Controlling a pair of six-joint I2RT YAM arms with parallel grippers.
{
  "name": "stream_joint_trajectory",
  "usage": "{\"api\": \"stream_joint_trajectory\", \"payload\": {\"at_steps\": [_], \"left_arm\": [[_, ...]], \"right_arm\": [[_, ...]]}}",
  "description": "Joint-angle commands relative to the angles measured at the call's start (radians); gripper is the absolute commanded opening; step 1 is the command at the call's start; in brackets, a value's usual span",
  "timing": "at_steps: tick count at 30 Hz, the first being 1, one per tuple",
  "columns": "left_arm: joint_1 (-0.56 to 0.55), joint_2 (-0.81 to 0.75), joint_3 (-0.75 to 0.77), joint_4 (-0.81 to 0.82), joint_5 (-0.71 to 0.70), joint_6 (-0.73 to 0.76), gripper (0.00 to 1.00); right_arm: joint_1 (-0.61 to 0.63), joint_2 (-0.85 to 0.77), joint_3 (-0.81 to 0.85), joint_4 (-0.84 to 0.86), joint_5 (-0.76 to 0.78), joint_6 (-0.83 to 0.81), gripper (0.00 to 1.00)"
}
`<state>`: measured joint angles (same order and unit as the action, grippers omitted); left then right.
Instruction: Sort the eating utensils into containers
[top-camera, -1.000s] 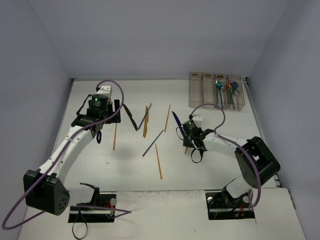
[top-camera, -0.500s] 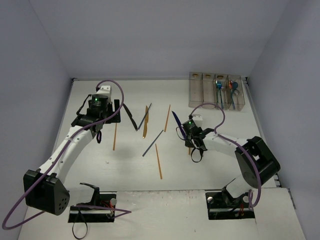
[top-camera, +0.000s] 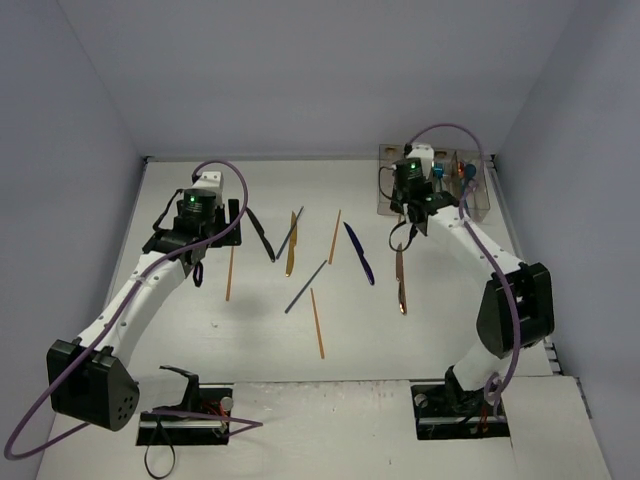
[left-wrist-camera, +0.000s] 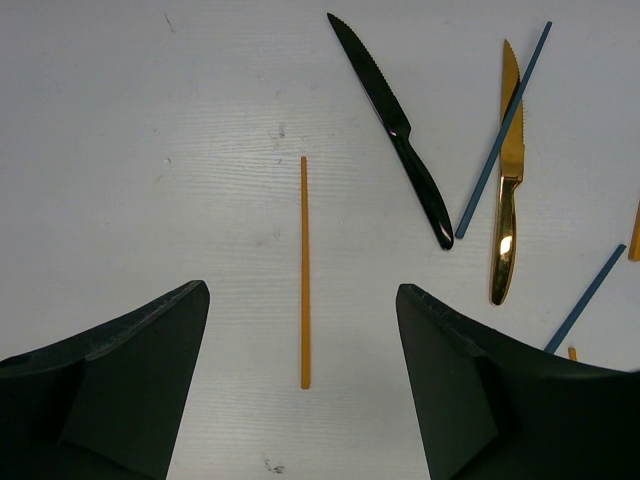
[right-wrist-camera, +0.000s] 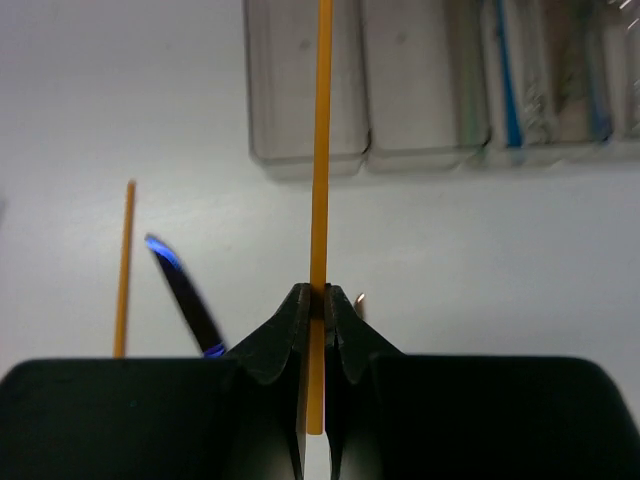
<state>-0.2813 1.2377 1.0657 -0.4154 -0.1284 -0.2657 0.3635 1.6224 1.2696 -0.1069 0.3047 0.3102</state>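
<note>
You are holding an orange chopstick (right-wrist-camera: 322, 150) pinched in the closed right gripper (right-wrist-camera: 318, 300), near the tabletop's (top-camera: 330, 340) far right corner. Its long axis is pointing straight at the leftmost bin (right-wrist-camera: 282, 95) of the containers (right-wrist-camera: 425, 150). The left gripper (left-wrist-camera: 300, 300) is hanging open, well apart.

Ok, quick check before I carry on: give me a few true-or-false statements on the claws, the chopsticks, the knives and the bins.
1. The right claw is shut on an orange chopstick. True.
2. The left claw grips the black knife. False: it is open and holds nothing; the knife lies on the table.
3. A second orange chopstick lies on the table below the left claw's open gap. True.
4. All four bins hold utensils. False: only the two right ones show any.
5. The gold knife sits in a bin. False: it lies on the table, near the black knife.
</note>
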Motion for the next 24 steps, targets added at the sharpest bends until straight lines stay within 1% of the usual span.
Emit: {"api": "stream_joint_trajectory", "payload": {"at_steps": [1,6,12,18,19,22,23,24], "left_arm": [[0.001,-0.024,0.04,0.034,-0.009,0.004,0.73],[0.001,-0.032,0.038,0.034,-0.017,0.009,0.73],[0.0,-0.036,0.035,0.031,-0.033,0.017,0.73],[-0.001,-0.028,0.039,0.028,-0.024,0.018,0.73],[-0.001,-0.026,0.039,0.029,-0.02,0.017,0.73],[-0.001,-0.023,0.039,0.027,-0.013,0.016,0.73],[-0.001,-0.024,0.037,0.026,-0.013,0.016,0.73],[-0.001,-0.027,0.039,0.026,-0.011,0.016,0.73]], "right_arm": [[-0.098,0.131,0.174,0.02,-0.037,-0.178,0.0],[-0.19,0.291,0.335,0.07,-0.154,-0.249,0.0],[-0.244,0.47,0.496,0.082,-0.216,-0.337,0.0],[-0.269,0.555,0.548,0.092,-0.246,-0.386,0.01],[-0.27,0.565,0.549,0.093,-0.244,-0.39,0.03],[-0.27,0.569,0.545,0.095,-0.237,-0.393,0.15],[-0.269,0.559,0.538,0.095,-0.236,-0.392,0.22],[-0.27,0.549,0.535,0.095,-0.237,-0.389,0.26]]}}
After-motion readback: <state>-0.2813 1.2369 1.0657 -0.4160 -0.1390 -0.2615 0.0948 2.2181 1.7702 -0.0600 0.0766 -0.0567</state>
